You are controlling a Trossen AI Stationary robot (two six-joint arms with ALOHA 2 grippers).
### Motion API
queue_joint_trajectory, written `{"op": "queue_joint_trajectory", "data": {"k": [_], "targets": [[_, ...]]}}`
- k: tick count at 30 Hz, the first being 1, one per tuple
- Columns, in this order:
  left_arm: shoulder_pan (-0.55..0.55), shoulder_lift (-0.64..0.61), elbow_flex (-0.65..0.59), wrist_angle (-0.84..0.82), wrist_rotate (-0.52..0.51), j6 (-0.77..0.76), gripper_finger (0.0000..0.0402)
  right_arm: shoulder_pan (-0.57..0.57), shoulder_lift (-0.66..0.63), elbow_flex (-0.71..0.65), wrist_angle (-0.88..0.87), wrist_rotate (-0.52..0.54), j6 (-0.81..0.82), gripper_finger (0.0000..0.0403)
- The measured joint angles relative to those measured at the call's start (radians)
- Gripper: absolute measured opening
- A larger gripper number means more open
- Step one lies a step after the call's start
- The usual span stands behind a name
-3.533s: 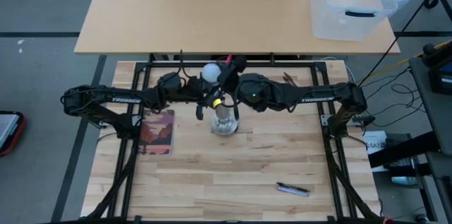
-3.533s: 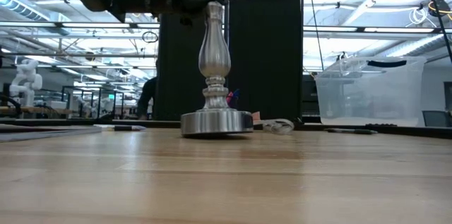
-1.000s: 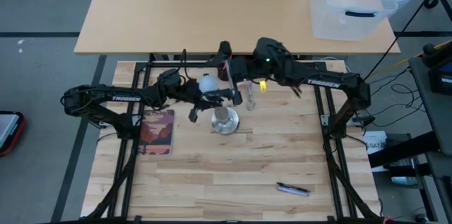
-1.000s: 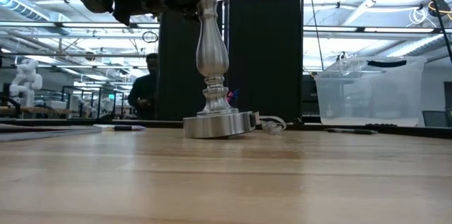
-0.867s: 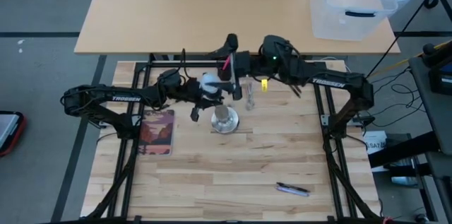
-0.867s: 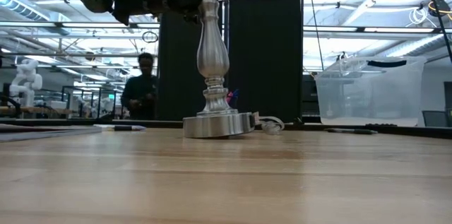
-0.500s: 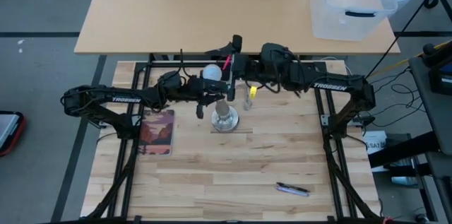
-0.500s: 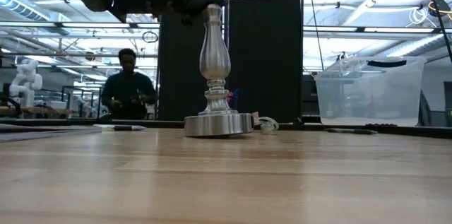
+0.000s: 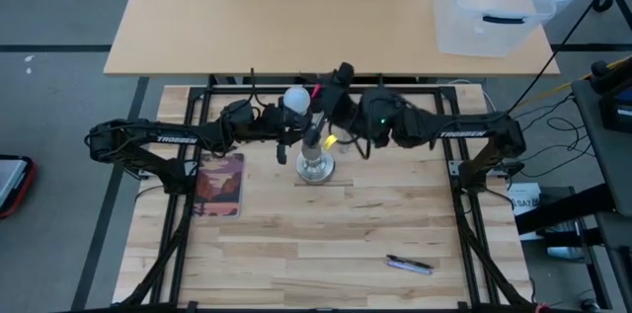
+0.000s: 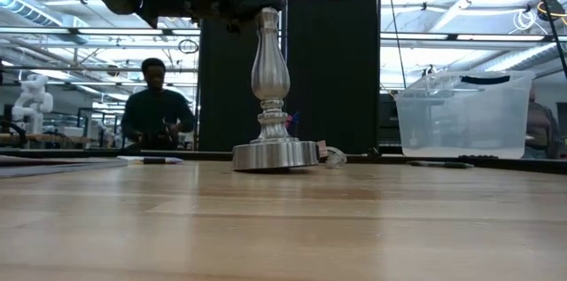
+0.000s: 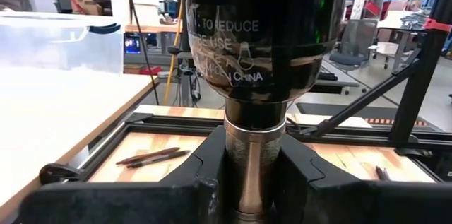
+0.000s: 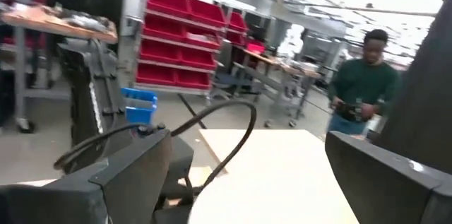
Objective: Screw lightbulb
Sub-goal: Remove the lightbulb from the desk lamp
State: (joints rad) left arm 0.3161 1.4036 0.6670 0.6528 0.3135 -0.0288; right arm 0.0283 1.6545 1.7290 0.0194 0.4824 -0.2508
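Observation:
The silvery socket stand (image 10: 270, 95) stands upright on its round disc foot (image 9: 314, 169) in the middle of the table. The frosted white lightbulb (image 9: 294, 101) sits on top of its post; the left wrist view shows its printed neck (image 11: 258, 54). My left gripper (image 9: 299, 135) reaches in from the table's left and is shut on the post just under the bulb. My right gripper (image 9: 333, 96) hovers open on the bulb's right side, with nothing between its fingers (image 12: 134, 174). My left gripper pinches the top of the stand's post (image 11: 254, 167), right under the bulb's neck, between its two fingers. The fingers come level from the table's left and lie across the upright post. The stand's foot rests on the table.
A book (image 9: 219, 185) lies at the table's left, a pen (image 9: 409, 265) near its front right. A clear plastic bin (image 9: 494, 7) stands on the tan table beyond. A person (image 10: 155, 108) is in the room behind.
My right gripper has risen a little, turning as it went, and has stayed open. My left gripper has turned at the wrist while keeping its hold. The stand, which leaned a little, is upright again, and the bulb has shifted toward the far edge.

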Motion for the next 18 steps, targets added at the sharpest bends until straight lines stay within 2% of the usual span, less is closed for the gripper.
{"op": "queue_joint_trajectory", "data": {"k": [5,10,14,18], "targets": [[0.0,0.0,0.0,0.003,-0.002,0.004,0.0073,0.036,0.038,0.0,0.002,0.145,-0.016,0.0368],[0.001,0.0,-0.001,0.004,-0.004,0.003,0.0073,0.052,0.071,0.0,0.035,0.169,-0.007,0.0368],[0.001,0.0,-0.001,0.004,-0.004,0.002,0.0073,0.054,0.099,0.0,0.045,0.296,-0.013,0.0368],[0.002,0.0,-0.001,0.004,-0.005,0.002,0.0073,0.05,0.133,0.0,0.081,0.322,-0.017,0.0368]]}}
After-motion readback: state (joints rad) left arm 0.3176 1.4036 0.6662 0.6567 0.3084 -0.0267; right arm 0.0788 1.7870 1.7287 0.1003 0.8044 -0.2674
